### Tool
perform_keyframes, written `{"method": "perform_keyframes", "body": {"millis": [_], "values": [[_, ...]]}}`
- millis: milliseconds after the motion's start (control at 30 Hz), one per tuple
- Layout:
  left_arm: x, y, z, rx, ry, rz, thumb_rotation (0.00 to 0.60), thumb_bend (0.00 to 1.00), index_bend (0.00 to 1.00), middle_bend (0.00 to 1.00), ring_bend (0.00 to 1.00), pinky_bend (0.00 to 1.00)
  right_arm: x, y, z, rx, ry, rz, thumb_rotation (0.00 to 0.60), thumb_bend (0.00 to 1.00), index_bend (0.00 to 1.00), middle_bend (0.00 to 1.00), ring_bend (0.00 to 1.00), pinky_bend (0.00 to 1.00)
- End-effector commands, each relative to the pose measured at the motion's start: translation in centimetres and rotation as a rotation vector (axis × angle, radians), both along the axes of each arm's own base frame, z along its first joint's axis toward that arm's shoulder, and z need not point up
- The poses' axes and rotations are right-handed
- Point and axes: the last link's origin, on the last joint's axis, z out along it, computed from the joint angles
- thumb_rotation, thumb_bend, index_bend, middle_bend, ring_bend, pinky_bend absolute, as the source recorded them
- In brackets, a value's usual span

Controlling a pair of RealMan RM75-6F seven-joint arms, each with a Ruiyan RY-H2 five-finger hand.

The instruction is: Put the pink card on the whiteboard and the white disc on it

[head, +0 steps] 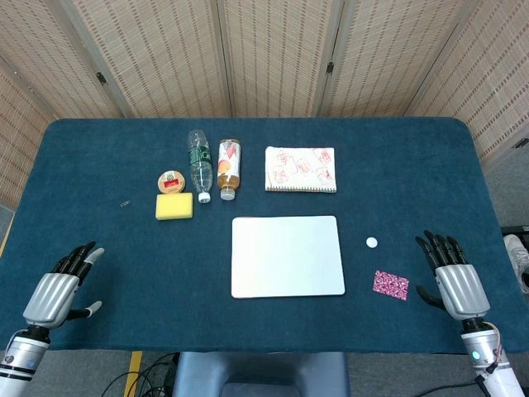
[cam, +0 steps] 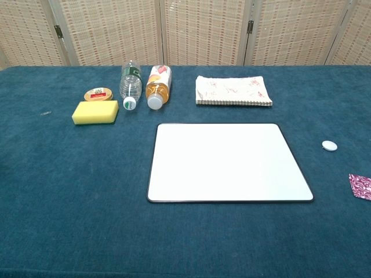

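The whiteboard [head: 288, 255] [cam: 228, 161] lies flat in the middle of the blue table with nothing on it. To its right sits the small white disc [head: 372, 242] [cam: 329, 145]. The pink patterned card [head: 391, 284] [cam: 361, 186] lies nearer the front edge, partly cut off in the chest view. My right hand [head: 453, 276] hovers open at the front right, a little right of the card, holding nothing. At the front left my left hand [head: 61, 287] is open too, far from everything. The chest view shows neither hand.
Behind the board lie a yellow sponge [head: 174, 206], a small round tin [head: 171, 180], a clear water bottle [head: 200, 163], an orange drink bottle [head: 229, 168] and a patterned notebook [head: 300, 169]. A tiny clip [head: 126, 203] lies far left. Folding screens stand behind the table.
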Motion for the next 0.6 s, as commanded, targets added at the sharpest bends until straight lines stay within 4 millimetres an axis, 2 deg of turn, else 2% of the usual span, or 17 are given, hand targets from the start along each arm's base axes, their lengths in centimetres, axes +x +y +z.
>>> {"method": "perform_keyframes", "body": {"millis": [33,300,433,600], "values": [[-0.1,0.0,0.0,0.001,0.004,0.002,0.600,0.22,0.03,0.00,0.02,0.20,0.2,-0.1,-0.2,0.015,-0.007,0.004,0.600,0.16,0.00,0.00,0.00,0.00],[0.8,-1.0,0.4,0.016,-0.017,-0.042,0.600,0.22,0.03,0.00,0.02,0.20,0.5,0.9,-0.5,0.081,-0.051,-0.007,0.600,0.16,0.00,0.00,0.00,0.00],[1.0,-1.2,0.5,-0.001,-0.040,-0.060,0.600,0.22,0.03,0.00,0.02,0.20,-0.1,1.6,-1.1,0.183,0.025,-0.055,0.600,0.16,0.01,0.00,0.00,0.00],[0.6,-1.4,0.9,-0.010,-0.053,-0.049,0.600,0.22,0.03,0.00,0.02,0.20,0.1,2.1,-1.7,0.159,0.039,-0.091,0.600,0.16,0.14,0.00,0.00,0.00]]}}
